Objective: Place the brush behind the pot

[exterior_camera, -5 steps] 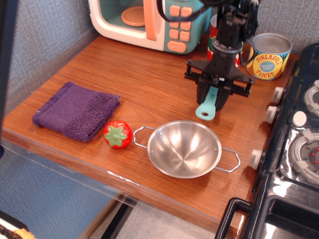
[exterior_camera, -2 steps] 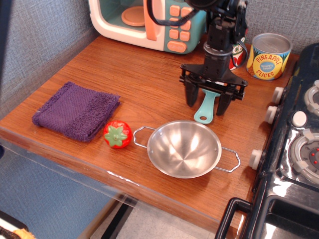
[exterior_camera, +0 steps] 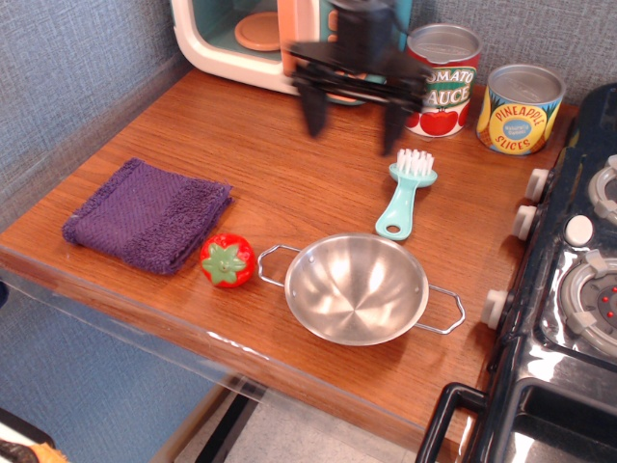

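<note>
One fixed view only; the camera sits above the front edge of the desk [exterior_camera: 270, 183], angled down and toward the back wall; mid-range framing covers the whole desk surface, cropping the toy microwave [exterior_camera: 241, 39] at the top edge and the stove [exterior_camera: 569, 289] at the right edge; no second view shares the scene
</note>
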You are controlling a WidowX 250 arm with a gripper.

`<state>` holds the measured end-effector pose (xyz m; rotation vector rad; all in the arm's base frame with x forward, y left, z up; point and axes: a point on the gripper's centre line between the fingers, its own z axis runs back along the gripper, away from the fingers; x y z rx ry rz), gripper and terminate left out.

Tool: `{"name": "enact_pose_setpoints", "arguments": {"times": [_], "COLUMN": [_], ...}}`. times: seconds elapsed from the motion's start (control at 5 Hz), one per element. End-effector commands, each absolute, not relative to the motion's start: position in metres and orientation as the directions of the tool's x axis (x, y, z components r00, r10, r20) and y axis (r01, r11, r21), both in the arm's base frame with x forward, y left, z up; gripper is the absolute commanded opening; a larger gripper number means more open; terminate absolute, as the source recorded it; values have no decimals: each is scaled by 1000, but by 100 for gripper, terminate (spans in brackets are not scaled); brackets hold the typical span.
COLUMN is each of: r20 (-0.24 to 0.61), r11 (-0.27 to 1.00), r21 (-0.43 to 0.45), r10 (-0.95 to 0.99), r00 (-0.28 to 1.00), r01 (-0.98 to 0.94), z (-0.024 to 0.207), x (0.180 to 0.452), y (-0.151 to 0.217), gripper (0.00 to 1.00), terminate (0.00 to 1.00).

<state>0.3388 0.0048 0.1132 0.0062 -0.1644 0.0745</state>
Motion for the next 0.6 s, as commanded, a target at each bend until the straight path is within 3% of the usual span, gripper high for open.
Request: {"name": "enact_pose_setpoints", "arguments": {"times": [0.0, 0.2, 0.4], "r20": [168, 200, 200], "r11": [995, 993, 993], "r21": [48, 74, 74], "r10": [80, 75, 75], "r00": [982, 977, 977], "r01": [-90, -92, -92], "z": [130, 126, 126], "x": [273, 265, 265], "y": [57, 65, 65], "gripper": [100, 100, 100], "terminate": [0, 0, 100]}}
